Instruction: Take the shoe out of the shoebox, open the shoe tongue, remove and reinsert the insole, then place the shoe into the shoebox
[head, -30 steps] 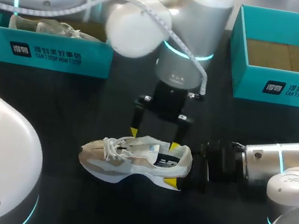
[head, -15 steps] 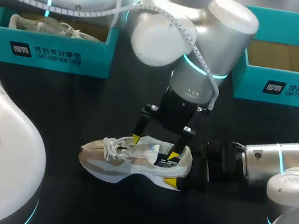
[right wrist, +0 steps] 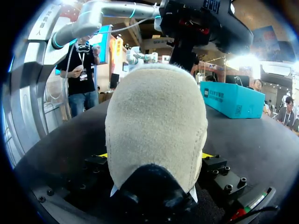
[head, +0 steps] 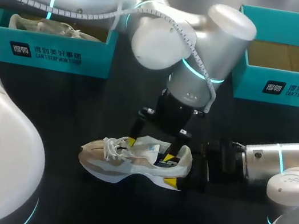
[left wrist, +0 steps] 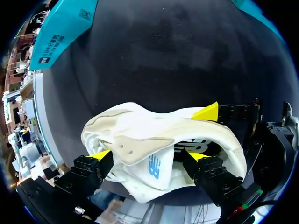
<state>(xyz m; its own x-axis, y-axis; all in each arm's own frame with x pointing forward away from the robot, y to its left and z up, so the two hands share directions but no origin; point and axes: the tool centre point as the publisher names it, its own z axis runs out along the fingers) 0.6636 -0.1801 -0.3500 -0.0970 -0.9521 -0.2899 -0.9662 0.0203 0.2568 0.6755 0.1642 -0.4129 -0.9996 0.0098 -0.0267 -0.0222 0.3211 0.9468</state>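
A white and beige shoe [head: 129, 160] stands upright on the black table, toe to the left. My right gripper [head: 181, 168] comes in from the right and is shut on its heel. In the right wrist view the beige heel [right wrist: 156, 130] fills the gap between that gripper's [right wrist: 155, 156] fingers. From above, my left gripper [head: 151, 150] stands open over the shoe's opening, one yellow tip at the collar and one by the laces. In the left wrist view the shoe [left wrist: 140, 140] lies between that gripper's [left wrist: 149, 156] spread fingers.
A teal shoebox [head: 44, 50] at the back left holds another pale shoe [head: 43, 26]. At the back right stands a second teal shoebox [head: 285, 84] with a bare brown floor. The left arm's bulky elbow hangs over the table's middle.
My left gripper has come down and tilted, so its tips now sit at the shoe's opening. The shoe and the right arm have stayed put.
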